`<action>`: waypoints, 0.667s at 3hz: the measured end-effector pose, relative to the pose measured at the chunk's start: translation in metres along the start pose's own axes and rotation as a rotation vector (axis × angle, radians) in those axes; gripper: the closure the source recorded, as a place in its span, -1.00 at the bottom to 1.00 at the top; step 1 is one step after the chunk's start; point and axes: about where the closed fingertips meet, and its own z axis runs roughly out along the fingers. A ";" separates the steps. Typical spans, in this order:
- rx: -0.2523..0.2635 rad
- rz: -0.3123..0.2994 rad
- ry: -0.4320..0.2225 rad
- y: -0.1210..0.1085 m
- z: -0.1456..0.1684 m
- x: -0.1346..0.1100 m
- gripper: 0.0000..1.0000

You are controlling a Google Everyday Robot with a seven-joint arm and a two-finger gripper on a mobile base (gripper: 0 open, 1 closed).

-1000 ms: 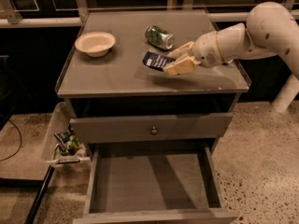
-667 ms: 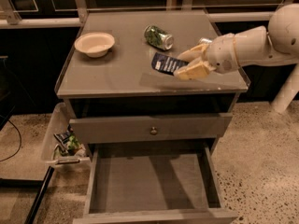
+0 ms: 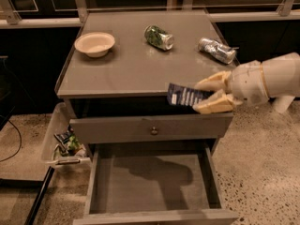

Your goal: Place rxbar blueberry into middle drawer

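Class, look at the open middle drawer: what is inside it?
Only its bare grey floor shows in the middle drawer; its rear is hidden under the knobbed drawer front. The gripper holds the rxbar higher up, at the tabletop's front edge.

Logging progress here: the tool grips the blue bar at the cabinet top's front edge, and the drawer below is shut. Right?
No. The camera view shows the middle drawer pulled open, its bare floor in sight, not shut. The rest stands: the tool grips the rxbar blueberry at the front edge of the cabinet top.
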 end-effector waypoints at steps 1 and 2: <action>-0.022 0.021 0.122 0.036 0.018 0.048 1.00; -0.021 0.021 0.122 0.036 0.018 0.047 1.00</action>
